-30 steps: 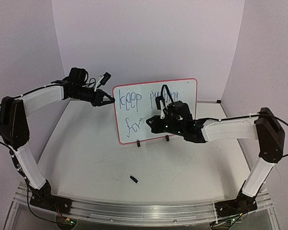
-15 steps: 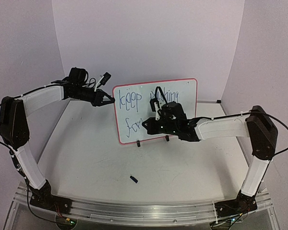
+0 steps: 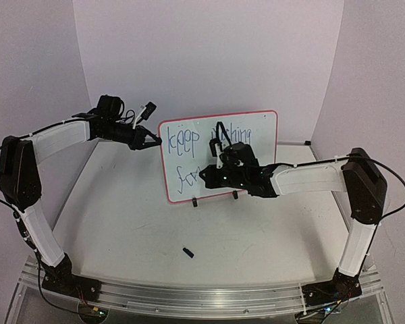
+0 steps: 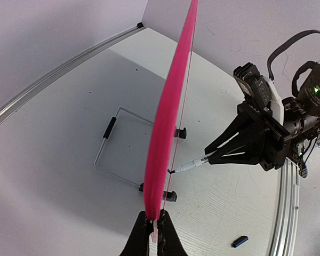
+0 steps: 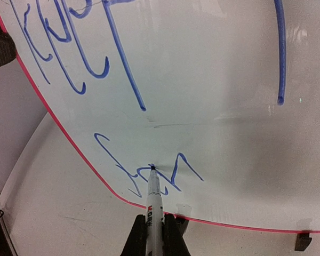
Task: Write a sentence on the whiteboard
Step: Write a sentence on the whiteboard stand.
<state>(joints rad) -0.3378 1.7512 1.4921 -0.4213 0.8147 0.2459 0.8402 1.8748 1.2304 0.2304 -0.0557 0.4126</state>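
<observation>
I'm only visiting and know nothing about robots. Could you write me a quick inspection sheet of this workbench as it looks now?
Surface: white table, metal rail along the near edge.
Job's things: whiteboard upright on a wire stand; blue sentence unfinished, lower line just begun.
Clutter: one small dark cap lying loose before the board.
Grippers: left gripper shut on the whiteboard's edge; right gripper shut on a marker, tip touching the board.
Cables: black cable loop at the right wrist.
Surroundings: plain pale walls; nothing else seen.

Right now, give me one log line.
left tool: shut on whiteboard rim | right tool: shut on marker, tip touching whiteboard | sentence: unfinished
</observation>
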